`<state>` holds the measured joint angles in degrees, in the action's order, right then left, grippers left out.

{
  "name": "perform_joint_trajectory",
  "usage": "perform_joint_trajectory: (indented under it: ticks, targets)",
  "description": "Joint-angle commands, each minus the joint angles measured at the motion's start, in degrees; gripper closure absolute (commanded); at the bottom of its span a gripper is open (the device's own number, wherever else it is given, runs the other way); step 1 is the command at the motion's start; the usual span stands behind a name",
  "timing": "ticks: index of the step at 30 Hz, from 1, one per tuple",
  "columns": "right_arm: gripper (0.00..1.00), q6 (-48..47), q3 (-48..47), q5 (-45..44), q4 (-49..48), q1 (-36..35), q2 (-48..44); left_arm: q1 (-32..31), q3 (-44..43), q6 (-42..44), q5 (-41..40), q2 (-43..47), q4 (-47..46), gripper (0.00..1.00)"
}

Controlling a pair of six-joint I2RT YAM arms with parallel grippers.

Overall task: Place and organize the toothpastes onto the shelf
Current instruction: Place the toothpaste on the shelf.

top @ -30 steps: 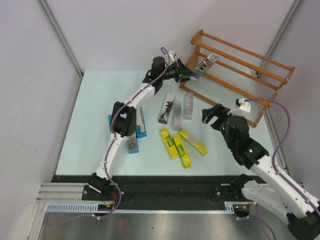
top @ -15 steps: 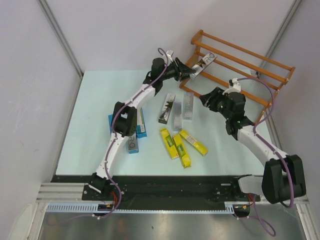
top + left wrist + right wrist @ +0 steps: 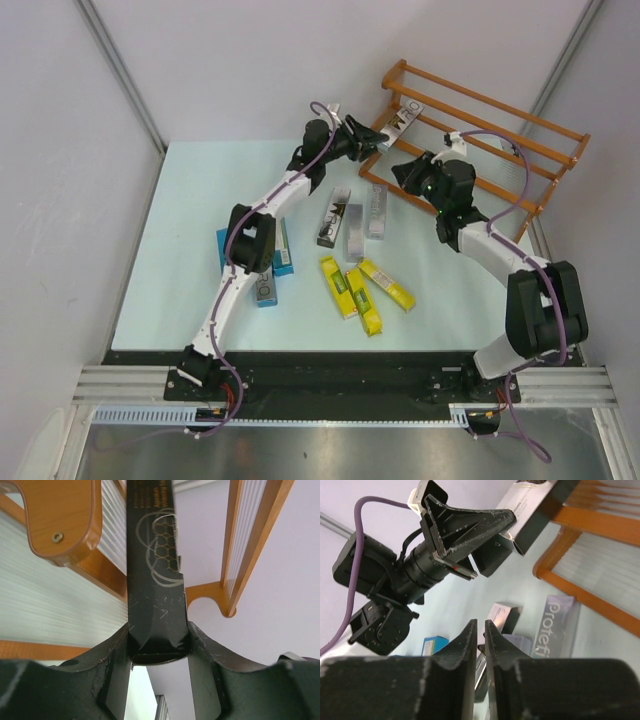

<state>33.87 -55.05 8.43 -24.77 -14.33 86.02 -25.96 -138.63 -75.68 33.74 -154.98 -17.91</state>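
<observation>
Left tool [image 3: 159, 642]: closed partway on the near end of a dark carton [image 3: 152, 555], which is held endwise, judged so it can be slid between the shelf [image 3: 500, 103] rails, upper centre of frame. Right tool [image 3: 480, 626]: closed to a sliver, nothing held, positioned just beside. Other toothpastes [image 3: 376, 212] are scattered mid-worktop [image 3: 180, 250], not yet shelved.

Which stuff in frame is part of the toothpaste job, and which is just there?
Job: shelf; held carton in left tool; yellow cartons, silver cartons, blue cartons on the table.
Not job: purple cables, metal rail at the near edge.
</observation>
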Motion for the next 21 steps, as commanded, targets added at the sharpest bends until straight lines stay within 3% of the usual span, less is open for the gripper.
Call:
perform_joint_trajectory:
  ticks: [1,12,21]
  targets:
    - [0.86,-2.5,-6.1,-0.8,-3.5,-0.9,5.9,0.5,-3.6,-1.9,-2.5,-0.4,-4.9,0.5]
    - [0.91,-8.5,-20.4,0.4,0.3,-2.2,18.9,0.7,-3.9,-0.6,-2.4,-0.5,-4.4,0.43]
    - [0.9,-9.0,-29.3,-4.2,5.3,-2.5,25.0,0.7,-3.8,-0.6,-2.3,-0.4,-4.7,0.37]
